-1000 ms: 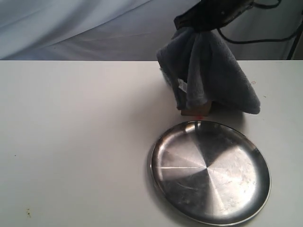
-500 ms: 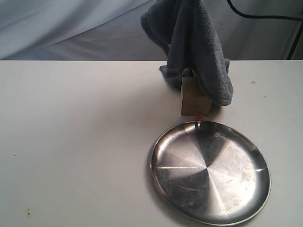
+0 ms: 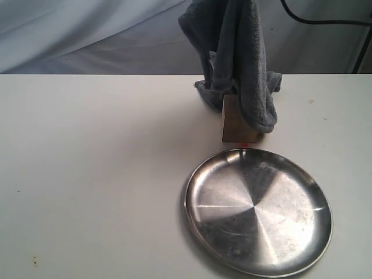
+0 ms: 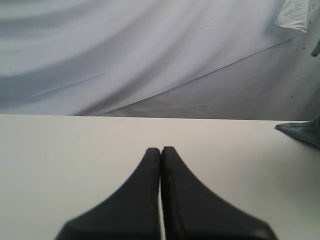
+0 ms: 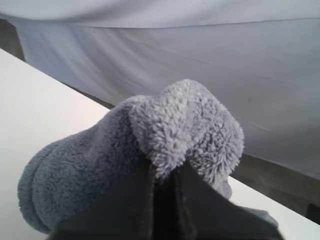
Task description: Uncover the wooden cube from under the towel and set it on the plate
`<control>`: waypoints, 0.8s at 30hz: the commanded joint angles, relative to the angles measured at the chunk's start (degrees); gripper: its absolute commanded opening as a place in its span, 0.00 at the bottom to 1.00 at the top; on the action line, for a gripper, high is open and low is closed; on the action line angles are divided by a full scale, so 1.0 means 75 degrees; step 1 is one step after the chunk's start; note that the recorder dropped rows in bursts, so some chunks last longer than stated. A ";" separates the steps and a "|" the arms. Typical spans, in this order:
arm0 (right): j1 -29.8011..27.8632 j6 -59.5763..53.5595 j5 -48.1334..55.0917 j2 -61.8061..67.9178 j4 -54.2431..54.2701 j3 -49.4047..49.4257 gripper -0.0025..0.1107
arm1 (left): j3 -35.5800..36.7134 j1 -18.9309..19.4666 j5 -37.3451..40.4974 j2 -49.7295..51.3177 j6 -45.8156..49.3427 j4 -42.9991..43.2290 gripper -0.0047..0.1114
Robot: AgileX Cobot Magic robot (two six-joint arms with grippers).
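White tabletop (image 3: 87, 174), mostly bare, with all the task things toward its right half in the exterior view. Steel plate (image 3: 256, 209) lies flat nearest the camera and holds nothing, only reflections and scratches. Dark grey towel (image 3: 238, 52) hangs bunched from above the exterior frame's top edge, and its lower folds drape onto the wooden cube (image 3: 234, 125). The cube stands on the table just behind the plate's far rim, front face exposed, top and right side under cloth, so it is only partly uncovered and not on the plate yet. Right gripper (image 5: 165, 175) is clamped on a thick fold of the towel, with fluffy pile bulging over the fingertips. Left gripper (image 4: 160, 150) has its fingers pressed together on nothing, low over bare table, well apart from the towel edge seen at the side of its view. Risks, as a judgement: the terry loops could snag a cube corner during a lift and drag or tip the cube, maybe knocking it against the plate rim. The pinch is on one fold only, so the cloth could slip and drop back over the cube. The towel could also get set down on the plate and block the placing.
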 commanded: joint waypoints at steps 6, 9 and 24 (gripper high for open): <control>-0.0023 0.3285 -0.0297 0.0033 -0.4146 0.0019 0.02 | 0.0034 -0.0006 -0.0031 -0.0012 -0.0019 0.0005 0.05; -0.0023 0.4531 -0.0241 0.0226 -0.5541 0.0019 0.02 | 0.0034 -0.0006 -0.0031 -0.0012 -0.0019 0.0005 0.05; -0.0023 0.6645 -0.1528 0.2084 -0.7642 0.0019 0.02 | 0.0034 -0.0006 -0.0031 -0.0012 -0.0019 0.0005 0.05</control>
